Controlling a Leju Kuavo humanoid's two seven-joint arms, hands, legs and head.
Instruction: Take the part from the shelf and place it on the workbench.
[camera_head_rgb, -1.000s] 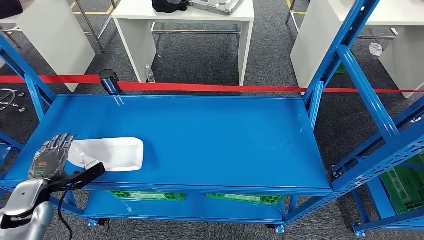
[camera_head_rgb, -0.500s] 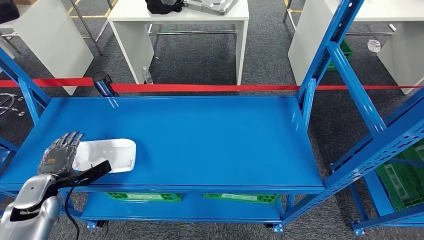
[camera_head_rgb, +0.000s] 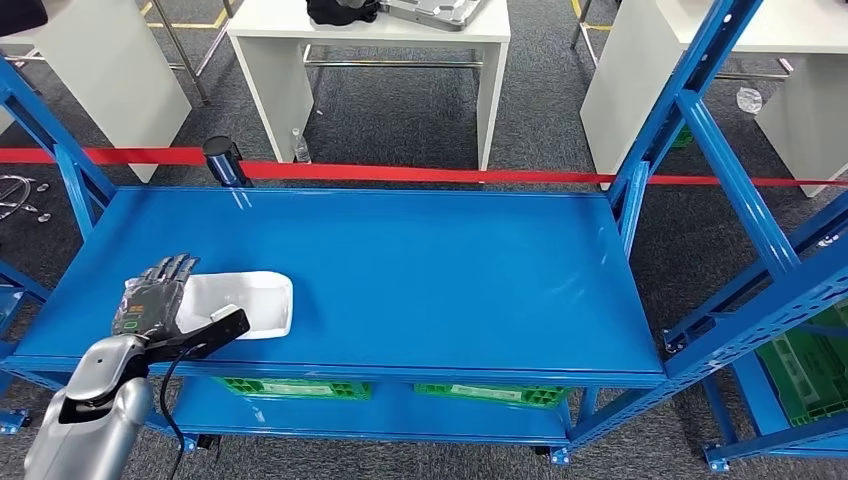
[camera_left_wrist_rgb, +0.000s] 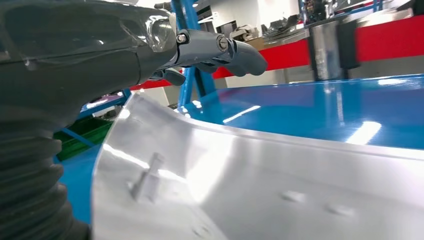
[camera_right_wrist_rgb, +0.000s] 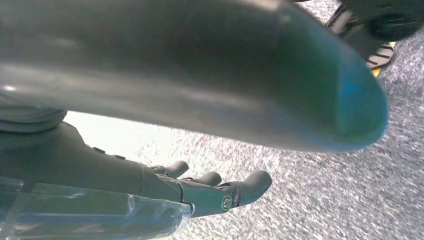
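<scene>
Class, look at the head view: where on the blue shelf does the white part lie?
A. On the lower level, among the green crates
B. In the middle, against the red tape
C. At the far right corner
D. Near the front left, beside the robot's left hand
D: the white part lies near the shelf's front-left edge, with the left hand right at its left end.

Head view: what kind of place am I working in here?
Probably a factory or warehouse test bay: blue steel shelving holding a pale metal part at the left robot hand, white workbenches beyond, and a red barrier tape across grey carpet.
</scene>
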